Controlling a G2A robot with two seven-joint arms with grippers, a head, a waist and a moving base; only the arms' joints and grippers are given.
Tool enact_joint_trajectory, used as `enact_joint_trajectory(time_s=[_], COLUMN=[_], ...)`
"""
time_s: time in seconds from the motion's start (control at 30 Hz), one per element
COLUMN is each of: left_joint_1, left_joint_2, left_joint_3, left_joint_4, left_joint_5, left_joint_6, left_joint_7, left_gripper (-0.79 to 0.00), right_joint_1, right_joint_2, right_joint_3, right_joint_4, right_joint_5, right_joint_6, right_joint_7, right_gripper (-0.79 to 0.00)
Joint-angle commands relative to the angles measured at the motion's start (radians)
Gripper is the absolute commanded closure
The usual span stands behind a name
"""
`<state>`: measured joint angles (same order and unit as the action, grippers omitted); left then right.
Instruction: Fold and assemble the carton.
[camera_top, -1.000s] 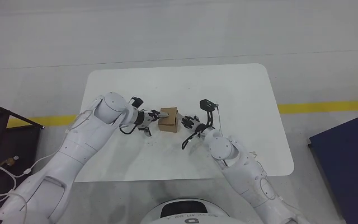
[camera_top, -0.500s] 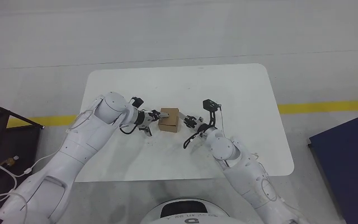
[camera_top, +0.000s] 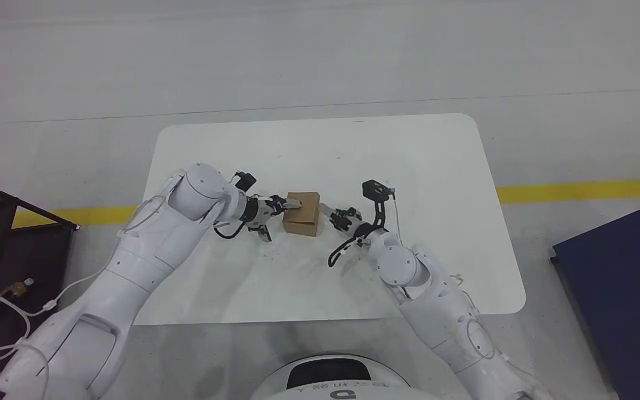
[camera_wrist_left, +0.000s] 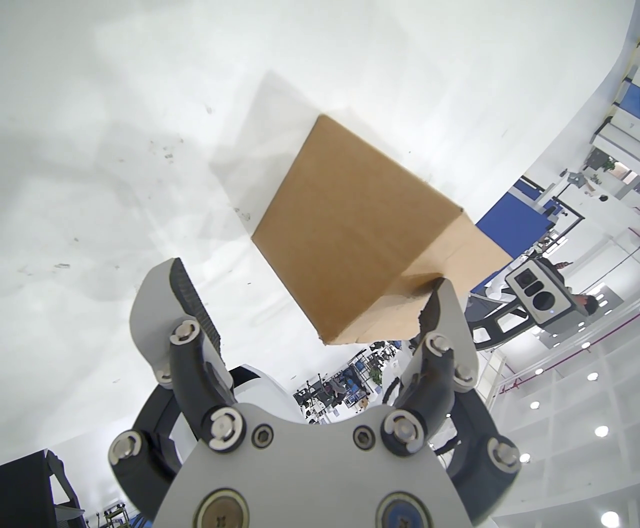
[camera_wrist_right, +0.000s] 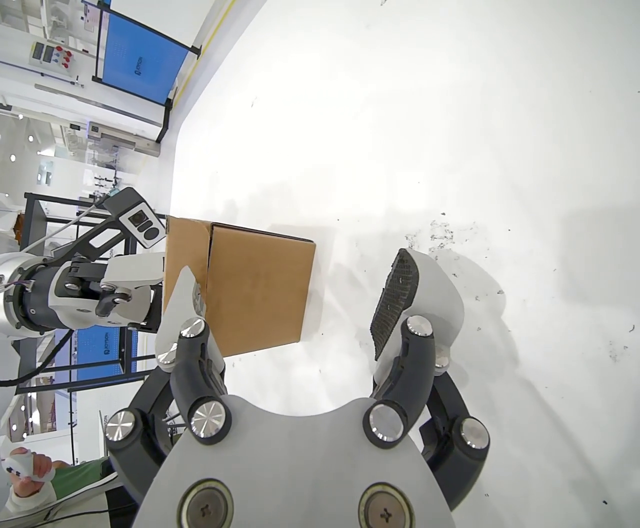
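A small brown carton (camera_top: 302, 213) stands folded into a box at the middle of the white table (camera_top: 430, 160). My left gripper (camera_top: 276, 211) is at its left side, open. In the left wrist view the carton (camera_wrist_left: 350, 235) sits partly between the fingers of the left gripper (camera_wrist_left: 307, 280), and one fingertip (camera_wrist_left: 437, 305) touches its top corner. My right gripper (camera_top: 341, 221) is just to the carton's right, open. In the right wrist view the right gripper (camera_wrist_right: 295, 267) has one finger (camera_wrist_right: 182, 300) overlapping the carton (camera_wrist_right: 260, 285) while the other stays well apart.
Bare table surface lies on every side of the carton, with dark scuff specks (camera_wrist_right: 442, 232) near my right gripper. A black rack (camera_top: 30, 235) stands on the floor off the table's left edge.
My right gripper has drawn back slightly to the right, away from the carton's side. The left gripper and the carton have stayed put.
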<state>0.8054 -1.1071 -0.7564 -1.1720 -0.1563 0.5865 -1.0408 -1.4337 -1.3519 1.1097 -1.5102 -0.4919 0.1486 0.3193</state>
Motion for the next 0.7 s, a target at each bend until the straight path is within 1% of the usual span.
enact_joint_trajectory(time_s=[0.0, 0.07, 0.2, 0.67], left_joint_1=[0.001, 0.001, 0.003, 0.010], left_joint_2=[0.000, 0.000, 0.000, 0.000], left_joint_3=[-0.001, -0.001, -0.003, -0.010], left_joint_4=[-0.001, -0.002, -0.002, -0.006], left_joint_5=[0.002, 0.003, 0.000, -0.001], left_joint_6=[-0.001, -0.001, -0.002, -0.007], left_joint_7=[0.000, -0.001, 0.000, 0.004], left_gripper=[-0.785, -0.785, -0.785, -0.785], right_joint_1=[-0.001, -0.001, 0.001, 0.005], right_joint_2=[0.000, 0.000, 0.000, 0.000], right_joint_3=[-0.001, -0.004, -0.010, -0.017], right_joint_4=[-0.003, -0.008, -0.010, -0.006], right_joint_5=[0.000, -0.002, -0.008, -0.013], right_joint_6=[-0.002, -0.003, 0.001, 0.000], right_joint_7=[0.002, 0.003, 0.009, 0.017], right_gripper=[-0.730, -0.714, -0.708, -0.705])
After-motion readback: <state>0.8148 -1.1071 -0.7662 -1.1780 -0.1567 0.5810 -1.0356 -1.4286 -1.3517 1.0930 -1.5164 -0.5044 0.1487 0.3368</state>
